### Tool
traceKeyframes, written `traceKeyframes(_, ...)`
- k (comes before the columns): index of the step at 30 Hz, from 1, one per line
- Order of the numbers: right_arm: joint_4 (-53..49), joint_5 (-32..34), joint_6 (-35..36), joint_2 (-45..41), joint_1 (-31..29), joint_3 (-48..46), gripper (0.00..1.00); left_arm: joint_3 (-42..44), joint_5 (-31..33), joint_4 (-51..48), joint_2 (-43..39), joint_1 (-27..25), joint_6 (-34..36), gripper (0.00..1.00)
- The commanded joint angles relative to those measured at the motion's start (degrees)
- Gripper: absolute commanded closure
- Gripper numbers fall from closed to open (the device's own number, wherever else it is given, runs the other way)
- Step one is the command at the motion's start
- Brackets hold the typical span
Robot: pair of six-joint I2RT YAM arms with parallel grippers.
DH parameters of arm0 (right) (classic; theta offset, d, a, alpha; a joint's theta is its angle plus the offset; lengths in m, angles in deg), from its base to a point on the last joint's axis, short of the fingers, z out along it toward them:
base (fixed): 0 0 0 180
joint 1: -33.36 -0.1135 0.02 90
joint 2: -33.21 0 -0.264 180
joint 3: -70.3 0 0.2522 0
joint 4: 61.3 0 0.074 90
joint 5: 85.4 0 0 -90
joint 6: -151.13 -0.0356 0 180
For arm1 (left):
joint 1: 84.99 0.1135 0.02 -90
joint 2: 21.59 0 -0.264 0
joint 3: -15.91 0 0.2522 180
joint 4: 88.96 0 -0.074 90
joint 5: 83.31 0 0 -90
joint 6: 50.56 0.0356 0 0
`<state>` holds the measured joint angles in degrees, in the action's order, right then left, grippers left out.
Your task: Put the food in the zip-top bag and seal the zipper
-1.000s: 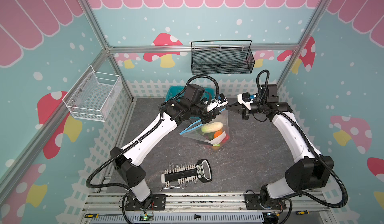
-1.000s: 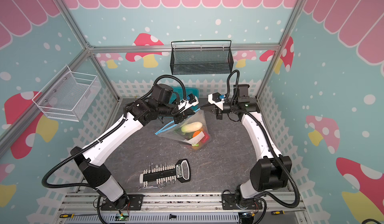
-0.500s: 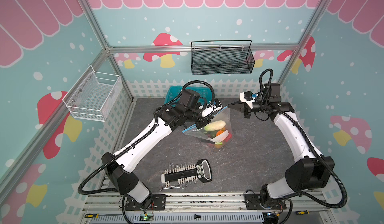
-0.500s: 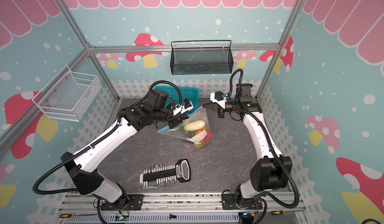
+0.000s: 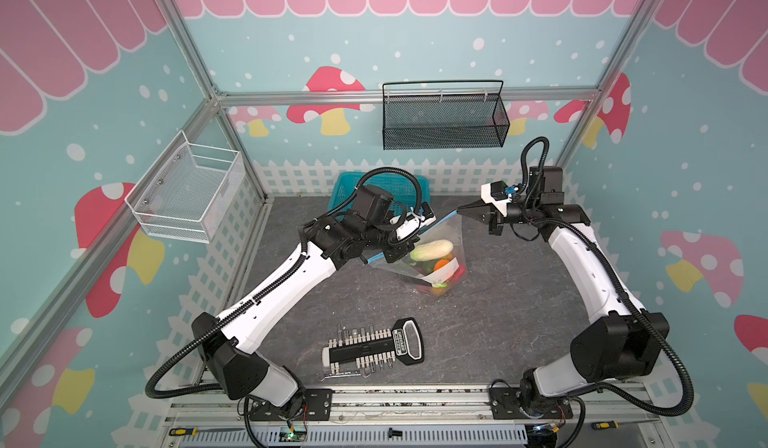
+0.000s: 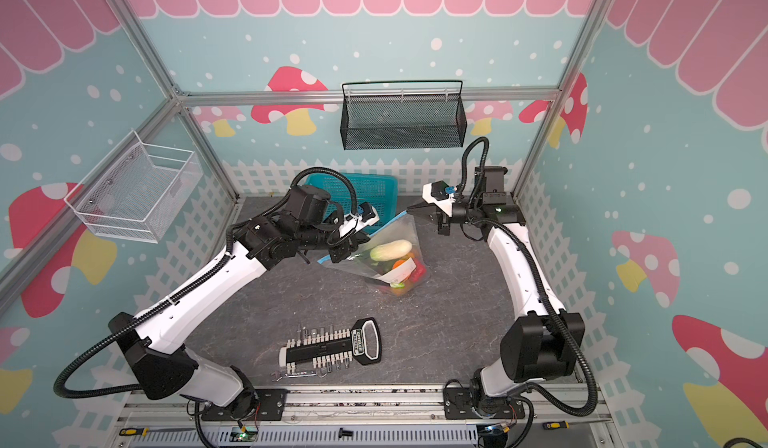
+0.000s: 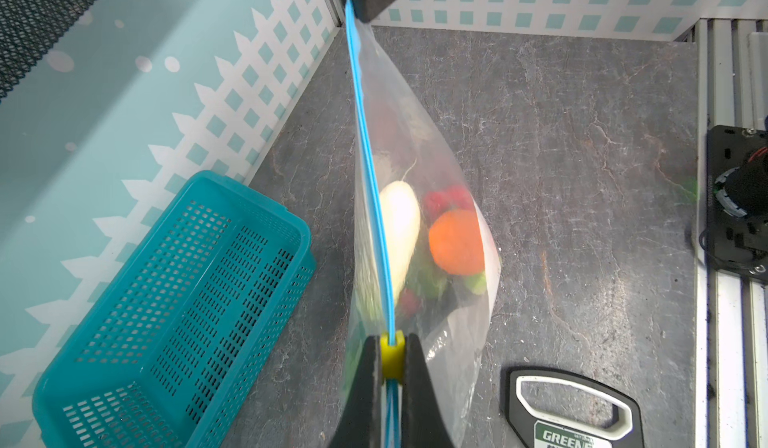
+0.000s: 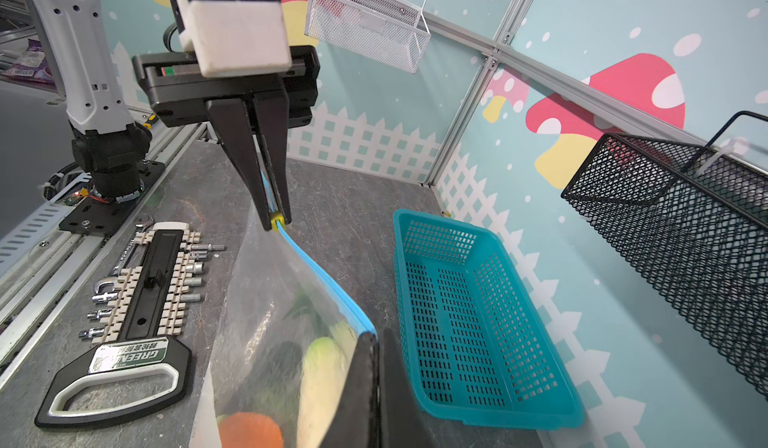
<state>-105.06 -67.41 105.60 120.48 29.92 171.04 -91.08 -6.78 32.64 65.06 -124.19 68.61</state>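
— Both grippers busy?
— Both. My left gripper point(image 7: 392, 344) is pinched tight on the tiny yellow slider tab point(image 7: 392, 352) of the thin light-blue zipper strip point(image 7: 365, 134), and some strip runs back between my black fingers point(image 7: 361, 383). My right gripper point(image 8: 376, 337) is squeezed together on the far corner of that same strip.
— Where is the bag?
— The clear, crinkly zip-top bag point(image 5: 446, 229) hangs stretched between my two tips, near the teal plastic lattice basket point(image 7: 174, 292) but apart from it. Its full lower end sags to the grey stone-patterned tabletop point(image 5: 519, 300); I cannot tell whether it rests there.
— And the food?
— All the small plastic toy food point(image 5: 440, 265) I can see is inside the bag: a white-green radish point(image 7: 399, 225) against the zipper side, a round orange piece point(image 7: 455, 242) beside it, red and green pieces around them.
— Anything else?
— A black socket-bit holder with a handle point(image 5: 374, 348) lies on the tabletop, well apart from the bag, nearer my bases.
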Motion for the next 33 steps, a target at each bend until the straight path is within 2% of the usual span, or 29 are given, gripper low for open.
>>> traceKeyframes(1, 2.23, -0.94, 0.03, 0.37, 1.33, 1.61, 1.0, 1.94, 1.02, -4.15, -1.66, 1.3, -0.36, 1.0)
traceKeyframes(12, 2.13, -0.26, -0.09, -0.26, 2.01, 1.0, 1.0, 4.55, 1.16, -4.22, -3.78, 1.82, -1.63, 1.0)
traceKeyframes(33, 2.41, -0.03, -0.78, 0.19, 3.22, 1.35, 1.0, 10.66, 5.43, -7.5, -10.63, 1.84, -3.49, 0.99)
